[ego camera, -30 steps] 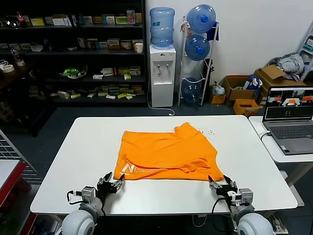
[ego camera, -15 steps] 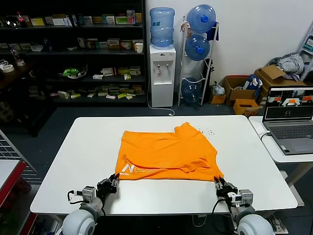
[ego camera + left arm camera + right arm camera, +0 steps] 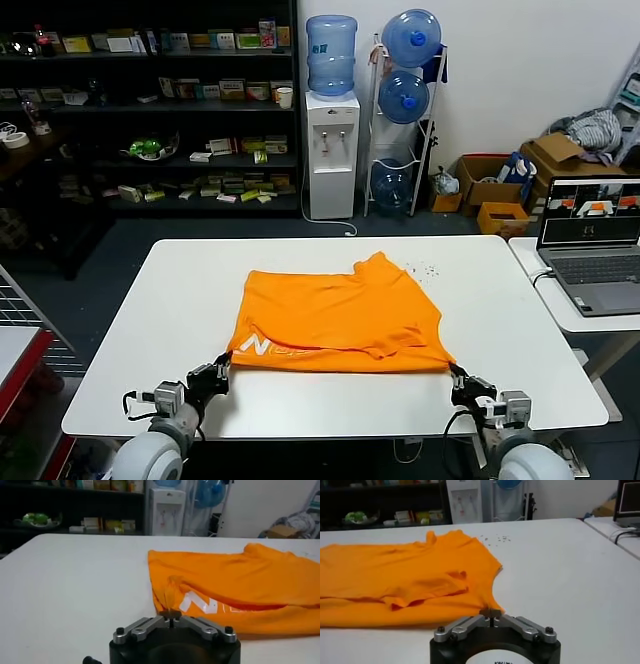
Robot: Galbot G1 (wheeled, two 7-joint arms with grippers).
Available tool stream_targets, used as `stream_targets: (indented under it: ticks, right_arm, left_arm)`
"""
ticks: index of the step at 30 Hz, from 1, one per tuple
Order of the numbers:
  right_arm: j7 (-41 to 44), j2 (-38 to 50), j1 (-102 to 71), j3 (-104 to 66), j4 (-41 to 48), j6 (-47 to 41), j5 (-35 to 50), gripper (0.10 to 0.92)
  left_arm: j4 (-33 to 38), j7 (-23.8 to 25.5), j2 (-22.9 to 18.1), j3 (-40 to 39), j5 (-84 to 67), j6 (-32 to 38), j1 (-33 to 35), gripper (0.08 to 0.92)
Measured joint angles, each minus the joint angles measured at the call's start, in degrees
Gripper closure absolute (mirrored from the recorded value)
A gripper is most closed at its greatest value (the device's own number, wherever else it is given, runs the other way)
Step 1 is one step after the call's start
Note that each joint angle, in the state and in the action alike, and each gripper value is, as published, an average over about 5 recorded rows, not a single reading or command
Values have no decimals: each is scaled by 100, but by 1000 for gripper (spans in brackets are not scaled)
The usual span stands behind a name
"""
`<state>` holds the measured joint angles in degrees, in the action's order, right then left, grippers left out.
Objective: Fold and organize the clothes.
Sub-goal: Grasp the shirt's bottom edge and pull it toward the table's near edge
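**Both grippers pinching the shirt's near corners**

An orange shirt (image 3: 340, 318) is lying on a white table (image 3: 180, 300), long axis running left to right. At its near left corner, the left gripper (image 3: 220, 366) is clamping the hem. At its near right corner, the right gripper (image 3: 457, 378) is clamping likewise. The shirt's body is stretching away from both jaws, so each arm is equally near its corner.

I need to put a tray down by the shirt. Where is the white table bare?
Bare table lies left of the orange T-shirt, right of it toward the laptop, and along the far edge. The near edge is crowded: left gripper and right gripper each pinch a shirt corner.
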<state>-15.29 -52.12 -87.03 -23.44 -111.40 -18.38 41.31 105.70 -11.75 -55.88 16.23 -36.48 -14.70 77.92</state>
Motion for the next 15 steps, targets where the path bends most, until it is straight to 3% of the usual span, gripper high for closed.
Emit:
stream_targets:
  ticks: [15]
  right_arm:
    - [-192, 246, -1153, -339, -791, -141, 32, 895]
  left_arm:
    - [984, -650, 413, 170, -522, -386, 1128, 896]
